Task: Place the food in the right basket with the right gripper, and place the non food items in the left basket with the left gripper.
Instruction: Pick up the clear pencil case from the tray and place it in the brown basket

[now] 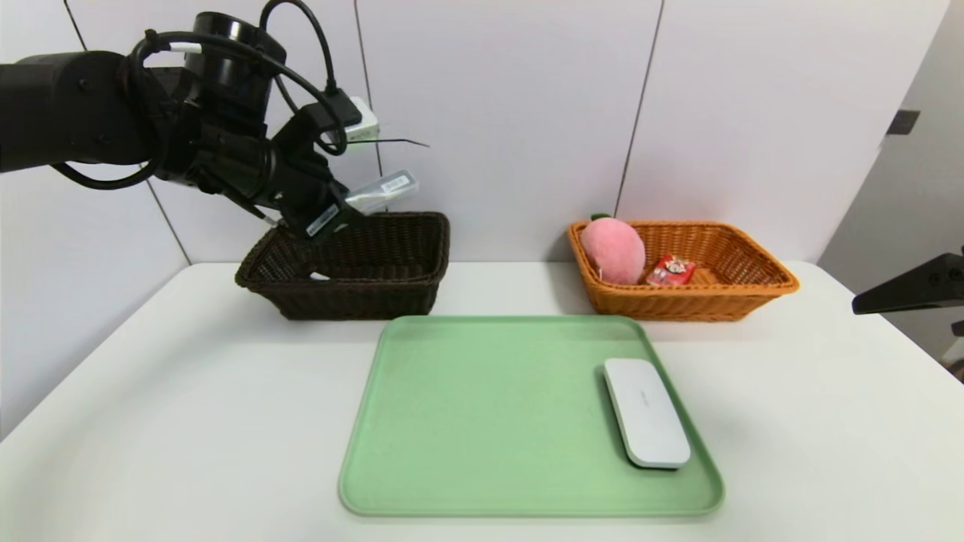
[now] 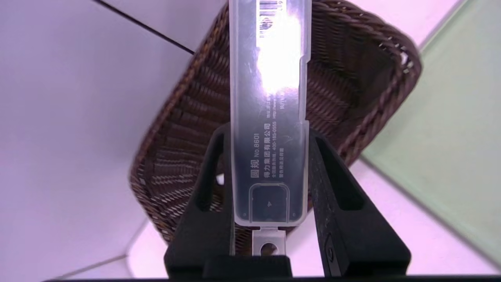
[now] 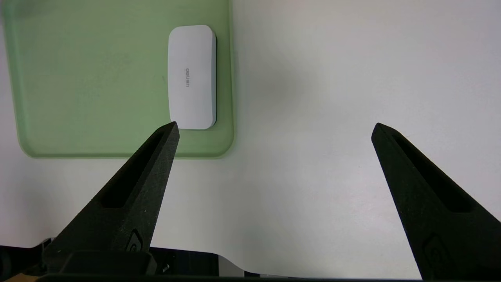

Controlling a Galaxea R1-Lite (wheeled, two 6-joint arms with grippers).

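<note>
While the left gripper (image 1: 337,218) hangs above the near left corner of the dark brown basket (image 1: 354,265), its two black fingers (image 2: 211,188) are pinched on the lower end of the grey transparent case (image 2: 270,117), one on each long edge. The case juts out past the fingertips over the basket's hollow, its barcoded white label at the far end and a small tab with a hole at the end nearest the wrist. Below the claw a small white thing shows on the basket floor; what it is cannot be told. Just past the basket, toward the robot, lies the green tray (image 1: 482,421), with the white oblong case (image 1: 646,410) flat near its right edge, well away from this claw. Farther right stands the orange basket (image 1: 742,290), holding the pink plush peach (image 1: 611,251) at its left end and the red drink carton (image 1: 670,270) beside it. The right gripper (image 3: 274,129) hovers off the tray's right side over the white table (image 3: 332,98), its fingers spread wide with nothing between them.
</note>
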